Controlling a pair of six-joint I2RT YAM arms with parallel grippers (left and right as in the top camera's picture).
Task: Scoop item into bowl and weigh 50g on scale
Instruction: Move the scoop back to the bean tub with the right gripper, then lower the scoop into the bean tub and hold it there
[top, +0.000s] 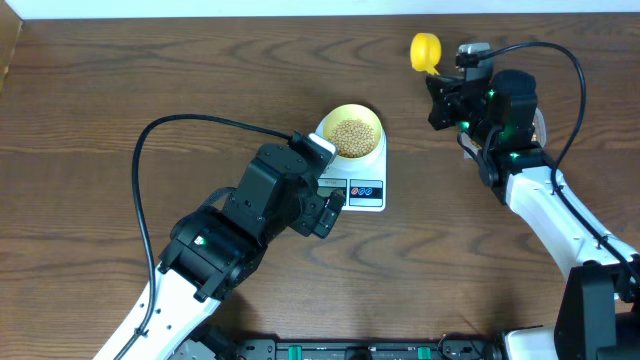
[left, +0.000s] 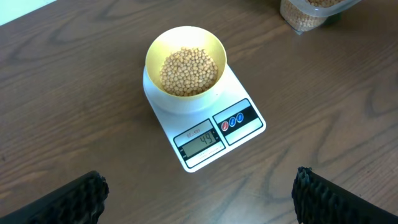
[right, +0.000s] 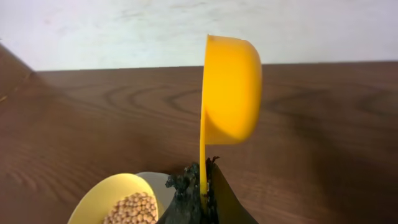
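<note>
The pale-yellow bowl (top: 353, 131) (left: 214, 46) stands on the white scale (top: 357, 192) (left: 249, 127), holding a heap of tan beans (left: 189, 71) (right: 134, 211). The scale's display (left: 200, 144) reads 49. My left gripper (left: 199, 182) (top: 330, 212) is open, hovering at the left edge of the scale, with nothing between its fingers (left: 84, 199). My right gripper (right: 202, 183) (top: 447, 88) is shut on the handle of the bright yellow scoop (right: 230, 87) (top: 425, 50), held up to the right of the bowl. I see only the cup's outside, its inside hidden.
A clear plastic tub (left: 308, 14) with more beans sits at the far right in the left wrist view. In the overhead view the right arm covers it. A black cable (top: 200, 125) loops over the table left of the scale.
</note>
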